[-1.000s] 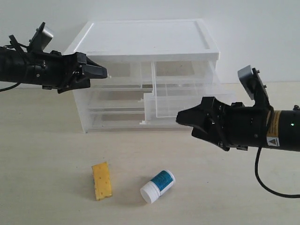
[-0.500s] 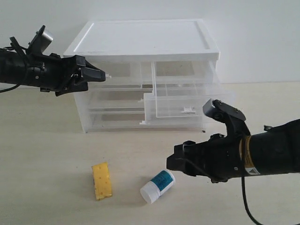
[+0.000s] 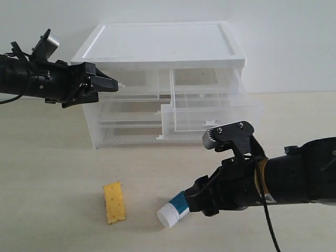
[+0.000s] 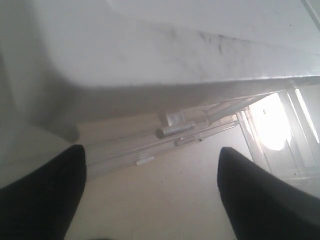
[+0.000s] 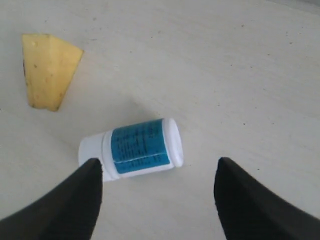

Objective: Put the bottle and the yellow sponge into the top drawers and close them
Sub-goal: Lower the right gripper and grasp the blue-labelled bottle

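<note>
Right hand (image 3: 197,203) part open, empty, jaws straddling bottle (image 5: 137,148) lying on surface (image 5: 240,75), ready to grasp; yellow sponge (image 5: 49,70) near, beyond bottle; left hand (image 3: 113,84) open, empty, facing closed top-left drawer's tab (image 4: 175,130), likely to pull; top-right drawer (image 3: 210,113) out

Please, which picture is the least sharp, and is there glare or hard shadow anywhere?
Left wrist view: least sharp; the cabinet fills it out of focus, and white glare washes out the clear plastic. Right wrist view: the bottle is sharp, its label print illegible; the right end effector's fingers are dark blurs. Exterior view: soft even light, only faint shadows by the yellow sponge.
</note>
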`<action>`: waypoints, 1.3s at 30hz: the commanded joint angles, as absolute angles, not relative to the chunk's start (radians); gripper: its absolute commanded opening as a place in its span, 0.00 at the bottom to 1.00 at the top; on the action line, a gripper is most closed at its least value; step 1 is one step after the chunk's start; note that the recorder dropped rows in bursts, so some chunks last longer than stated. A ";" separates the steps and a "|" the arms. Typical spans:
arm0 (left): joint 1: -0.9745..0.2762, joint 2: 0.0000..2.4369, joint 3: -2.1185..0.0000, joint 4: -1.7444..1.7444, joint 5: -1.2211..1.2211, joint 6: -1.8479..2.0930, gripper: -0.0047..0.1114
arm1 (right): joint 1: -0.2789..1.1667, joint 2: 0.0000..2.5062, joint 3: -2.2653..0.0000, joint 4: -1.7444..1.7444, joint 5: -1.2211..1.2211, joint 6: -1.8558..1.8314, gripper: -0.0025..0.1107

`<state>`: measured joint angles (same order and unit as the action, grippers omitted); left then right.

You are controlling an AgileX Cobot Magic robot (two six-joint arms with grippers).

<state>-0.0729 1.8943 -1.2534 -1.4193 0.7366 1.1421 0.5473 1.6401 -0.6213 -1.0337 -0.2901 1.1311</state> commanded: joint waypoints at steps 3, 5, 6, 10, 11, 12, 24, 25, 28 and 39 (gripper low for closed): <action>-0.072 1.891 -1.250 -1.416 0.755 1.136 0.63 | 0.551 1.723 -0.645 -0.882 -0.331 1.089 0.54; -0.072 1.891 -1.250 -1.416 0.759 1.136 0.63 | 0.553 1.766 -0.654 -0.829 -0.371 1.096 0.54; -0.072 1.891 -1.250 -1.416 0.759 1.136 0.63 | 0.555 1.782 -0.659 -0.792 -0.382 1.098 0.54; -0.072 1.891 -1.250 -1.416 0.759 1.136 0.63 | 0.557 1.831 -0.680 -0.711 -0.393 1.141 0.54; -0.072 1.891 -1.250 -1.416 0.759 1.136 0.63 | 0.557 1.837 -0.687 -0.711 -0.391 1.157 0.54; -0.072 1.891 -1.250 -1.416 0.757 1.136 0.63 | 0.557 1.840 -0.688 -0.711 -0.391 1.171 0.54; -0.072 1.891 -1.250 -1.416 0.732 1.151 0.63 | 0.559 1.848 -0.700 -0.678 -0.376 1.220 0.53; -0.072 1.891 -1.250 -1.416 0.724 1.153 0.63 | 0.562 1.848 -0.700 -0.676 -0.376 1.220 0.53; -0.072 1.891 -1.250 -1.416 0.722 1.159 0.63 | 0.590 1.848 -0.702 -0.641 -0.373 1.171 0.53; -0.072 1.891 -1.250 -1.416 0.770 1.159 0.63 | 0.628 1.848 -0.732 -0.645 0.000 0.974 0.53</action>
